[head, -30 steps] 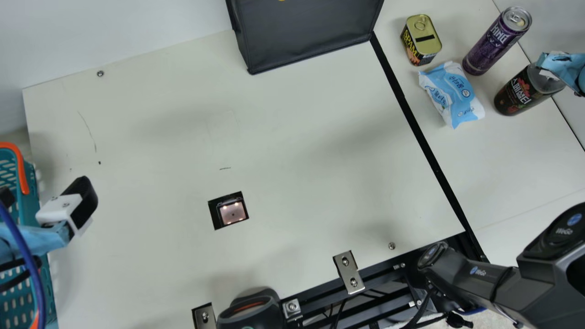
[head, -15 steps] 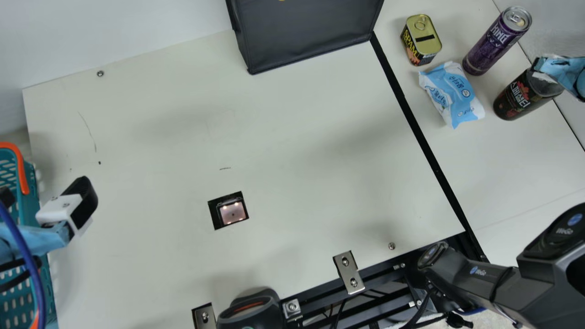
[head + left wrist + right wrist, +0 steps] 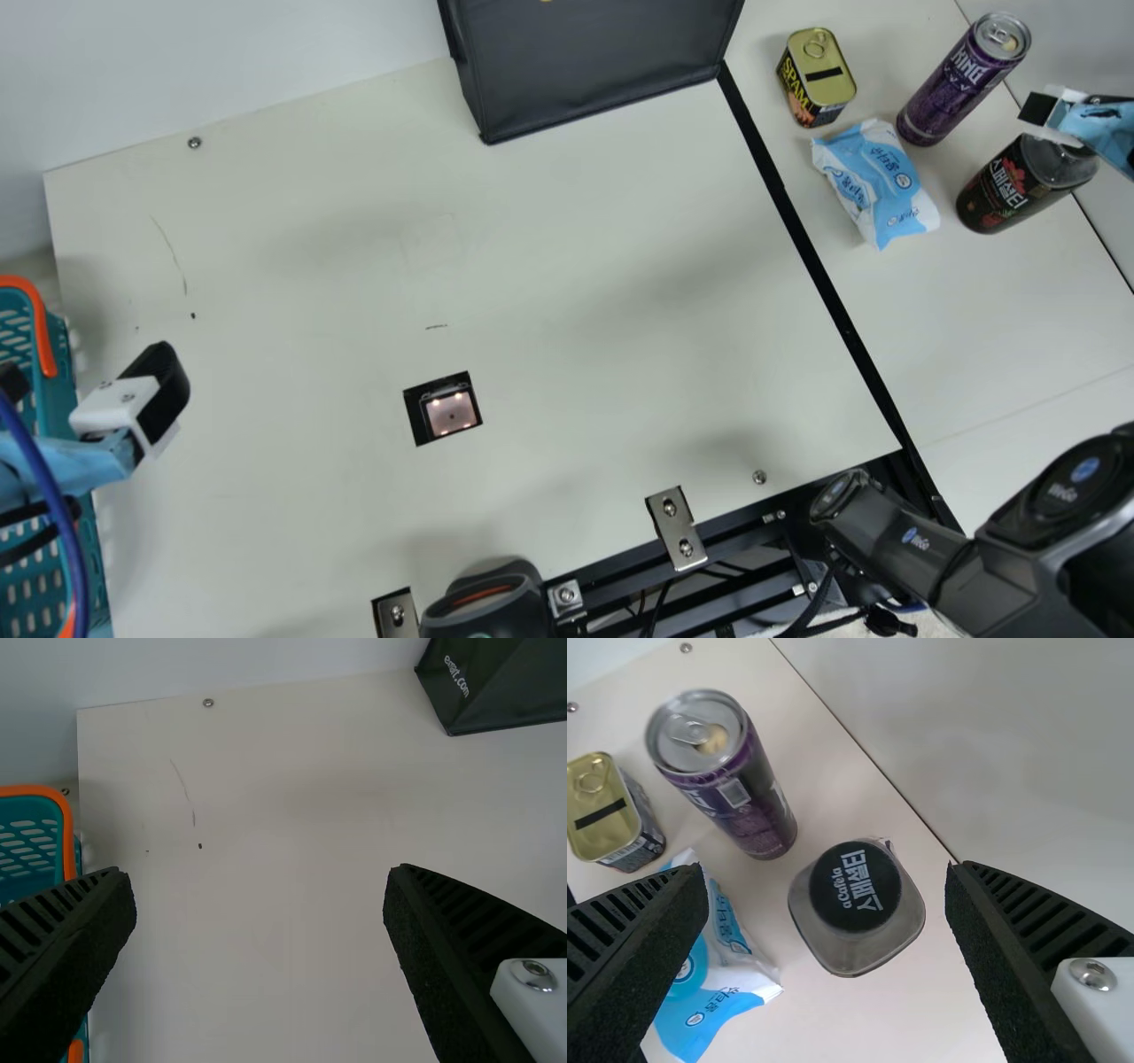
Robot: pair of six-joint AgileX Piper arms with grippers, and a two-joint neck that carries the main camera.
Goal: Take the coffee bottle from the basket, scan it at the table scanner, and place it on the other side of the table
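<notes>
Coffee bottle (image 3: 1010,188), dark, black-capped, clear-shouldered, red on its label, upright, right gripper (image 3: 1090,124) wide open, empty, left gripper (image 3: 89,385) likewise

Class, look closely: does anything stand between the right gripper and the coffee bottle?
Nothing visible stands between the right gripper and the coffee bottle. The wipes and purple can are beside the bottle, not in between.
</notes>
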